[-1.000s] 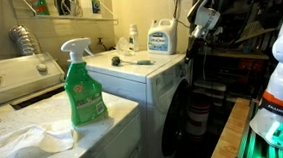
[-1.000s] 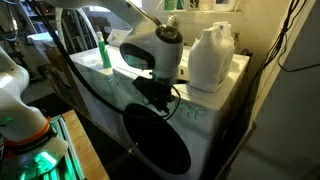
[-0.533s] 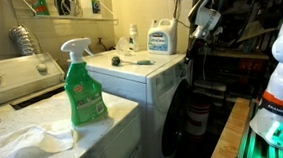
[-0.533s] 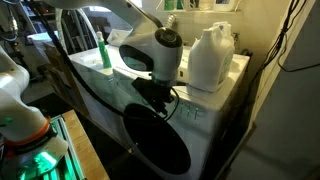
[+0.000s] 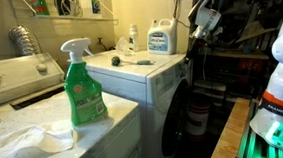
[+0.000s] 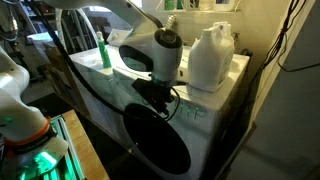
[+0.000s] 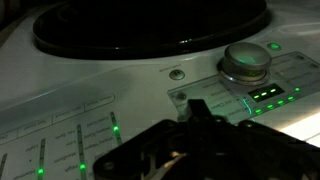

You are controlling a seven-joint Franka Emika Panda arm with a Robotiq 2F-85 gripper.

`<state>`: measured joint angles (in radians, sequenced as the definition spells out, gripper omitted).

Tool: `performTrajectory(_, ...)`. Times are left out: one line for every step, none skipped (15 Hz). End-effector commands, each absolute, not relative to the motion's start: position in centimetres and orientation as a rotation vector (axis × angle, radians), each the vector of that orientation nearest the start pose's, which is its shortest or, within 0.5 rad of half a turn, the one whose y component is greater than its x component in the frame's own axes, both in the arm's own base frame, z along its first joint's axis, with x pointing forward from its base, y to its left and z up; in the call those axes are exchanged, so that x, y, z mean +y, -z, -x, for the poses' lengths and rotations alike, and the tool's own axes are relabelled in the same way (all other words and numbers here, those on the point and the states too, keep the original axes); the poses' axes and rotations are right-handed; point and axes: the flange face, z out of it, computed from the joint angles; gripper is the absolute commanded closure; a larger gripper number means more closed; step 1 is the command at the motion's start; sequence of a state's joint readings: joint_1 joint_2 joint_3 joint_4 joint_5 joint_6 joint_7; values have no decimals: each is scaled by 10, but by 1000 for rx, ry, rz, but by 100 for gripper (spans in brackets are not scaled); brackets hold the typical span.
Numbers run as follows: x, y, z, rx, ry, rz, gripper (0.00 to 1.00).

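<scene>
My gripper [image 6: 160, 97] hangs at the front of a white front-loading washer [image 6: 215, 112], against its control panel. In the wrist view the fingers [image 7: 193, 103] stand together as one dark bar, shut and empty, with the tip on or just over the panel [image 7: 120, 110]. The tip lies below a small round button [image 7: 177, 73] and left of a silver dial [image 7: 246, 64]. Green lights [image 7: 265, 93] glow on the panel. The dark round door [image 7: 150, 25] fills the top of that view. In an exterior view the gripper [image 5: 192, 47] sits at the washer's front edge.
A white detergent jug [image 6: 210, 58] stands on the washer top and also shows in an exterior view [image 5: 161, 38]. A green spray bottle [image 5: 83, 88] and a white cloth [image 5: 26, 147] lie on a nearer machine. The robot base [image 5: 280, 99] stands beside the washer.
</scene>
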<state>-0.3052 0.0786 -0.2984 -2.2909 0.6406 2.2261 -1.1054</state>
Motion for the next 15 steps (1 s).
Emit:
performTrajectory(-252,-315,-454,-116,422,2706,100)
performTrajectory(-250,-316,-457,-119,418,2710,100)
performTrajectory(-249,-316,-459,-129,421,2722,100)
performTrajectory(-247,-316,-461,-134,420,2727,100)
performTrajectory(-247,-317,-463,-137,421,2735,100)
performTrajectory(-246,-317,-464,-132,422,2738,100)
performTrajectory(-245,-318,-465,-131,425,2740,100)
performTrajectory(-244,-320,-467,-126,429,2746,100)
performTrajectory(-242,-321,-470,-127,431,2749,100)
performTrajectory(-240,-323,-471,-132,435,2751,100)
performTrajectory(-238,-324,-474,-138,435,2757,100)
performTrajectory(-236,-324,-475,-141,435,2763,100)
performTrajectory(-235,-325,-478,-146,436,2771,100)
performTrajectory(-233,-326,-481,-146,435,2776,100)
performTrajectory(-232,-327,-483,-148,435,2779,100)
